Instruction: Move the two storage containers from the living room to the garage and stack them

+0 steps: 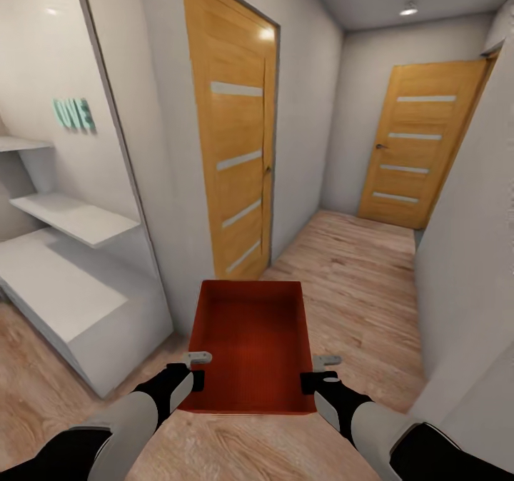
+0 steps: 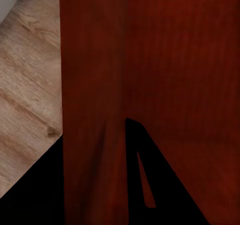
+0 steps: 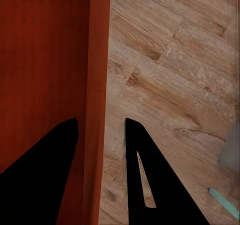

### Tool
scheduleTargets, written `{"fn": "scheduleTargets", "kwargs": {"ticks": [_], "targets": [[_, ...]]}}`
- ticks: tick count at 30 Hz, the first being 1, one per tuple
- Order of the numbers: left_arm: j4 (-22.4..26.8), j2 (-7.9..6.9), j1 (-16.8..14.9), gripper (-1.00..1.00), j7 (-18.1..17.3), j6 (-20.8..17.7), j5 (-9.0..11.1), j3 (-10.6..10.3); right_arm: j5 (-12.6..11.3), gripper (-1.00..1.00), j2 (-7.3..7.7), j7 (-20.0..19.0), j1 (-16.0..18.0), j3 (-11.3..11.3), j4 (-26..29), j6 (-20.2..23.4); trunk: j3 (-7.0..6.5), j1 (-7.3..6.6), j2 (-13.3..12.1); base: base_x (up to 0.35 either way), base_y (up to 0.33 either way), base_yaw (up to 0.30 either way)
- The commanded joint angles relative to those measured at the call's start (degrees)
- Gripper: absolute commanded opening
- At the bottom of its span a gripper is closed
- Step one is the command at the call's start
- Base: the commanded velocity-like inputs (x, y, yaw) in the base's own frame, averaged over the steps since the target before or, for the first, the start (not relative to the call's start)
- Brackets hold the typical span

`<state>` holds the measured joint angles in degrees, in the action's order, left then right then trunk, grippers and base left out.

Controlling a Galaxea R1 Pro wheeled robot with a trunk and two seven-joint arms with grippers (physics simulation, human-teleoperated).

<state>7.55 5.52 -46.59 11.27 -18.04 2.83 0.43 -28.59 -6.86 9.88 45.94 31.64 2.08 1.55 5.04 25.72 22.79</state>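
I am holding one red-orange storage container [image 1: 253,338], open-topped and empty, level in front of me over a light wood-plank hallway floor [image 1: 357,274]. My left gripper [image 1: 194,370] is shut on its left side wall near the close corner. My right gripper [image 1: 318,372] is shut on the right side wall. In the left wrist view the left gripper [image 2: 95,185] has one dark finger on each side of the red wall [image 2: 92,85]. The right wrist view has my right gripper [image 3: 100,170] straddling the other wall [image 3: 98,60] the same way. The garage is out of view.
A honey-wood door [image 1: 239,145] with frosted strips stands shut on the left wall just ahead. A second one like it [image 1: 421,145] stands open at the corridor's far end. White shelving [image 1: 71,267] juts out at the left, and a white wall [image 1: 464,252] runs close along the right.
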Motion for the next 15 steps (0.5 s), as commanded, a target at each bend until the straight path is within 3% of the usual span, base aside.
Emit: {"fn": "scheduleTargets", "kwargs": {"ticks": [1, 15], "targets": [[0.4, -1.4, -0.1, -1.0, 0.4, -0.3, -0.5, -0.3, -0.9, -1.0, 0.0, 0.3, 0.0, 0.6, -0.5, 0.2, 0.12, 0.07, 0.1, 0.322, 0.0, -0.219], [0.4, -1.39, 0.0, -1.0, 0.3, -0.3, -0.5, -0.3, -0.9, -1.0, 0.0, 0.3, 0.0, 0.6, -0.5, 0.2, 0.12, 0.07, 0.1, 0.322, 0.0, -0.238]]}}
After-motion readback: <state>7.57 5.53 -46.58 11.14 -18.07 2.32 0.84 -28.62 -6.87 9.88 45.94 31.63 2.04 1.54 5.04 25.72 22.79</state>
